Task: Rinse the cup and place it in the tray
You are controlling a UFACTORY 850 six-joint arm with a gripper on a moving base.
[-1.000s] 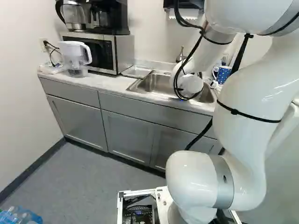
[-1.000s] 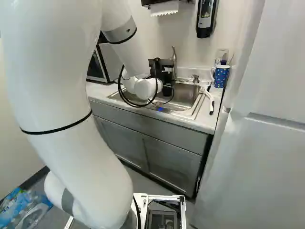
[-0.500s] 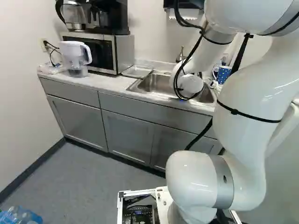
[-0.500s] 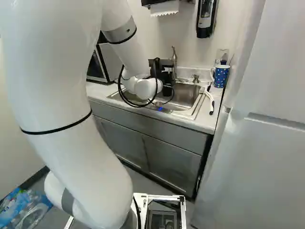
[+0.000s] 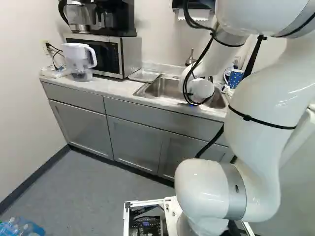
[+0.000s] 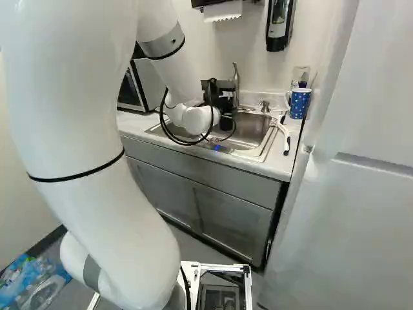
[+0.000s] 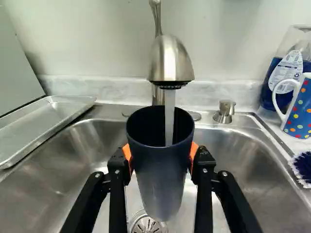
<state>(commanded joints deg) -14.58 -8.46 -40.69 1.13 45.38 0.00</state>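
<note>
I have the black two-finger gripper with orange pads (image 7: 160,155) closed on the dark blue-grey, tapering cup (image 7: 161,179), one pad pressing each side of its wall. I'm holding the cup over the stainless steel sink (image 7: 248,162), its long axis roughly upright and its mouth up; the round metal drain (image 7: 146,224) shows low down beyond its base. Water (image 7: 169,121) falls from the brushed-metal faucet (image 7: 170,60) into the mouth, so I judge that I'm in the middle of the rinse. I can't tell how full the cup is.

What my next move turns on is where the shallow silver metal tray (image 7: 51,116) lies: off to one side of the gripper, beside the sink, at the end nearer the steel-sided microwave (image 5: 131,56). The white-handled blue mug with coloured dots (image 7: 299,116) is beside the opposite end, so I'd go away from it.

Before crossing, I would tip the cup about a horizontal axis to empty it into the sink; carried upright, it could slop over the counter. I would also draw it down clear of the faucet first, since a straight lift could knock the spout.
</note>
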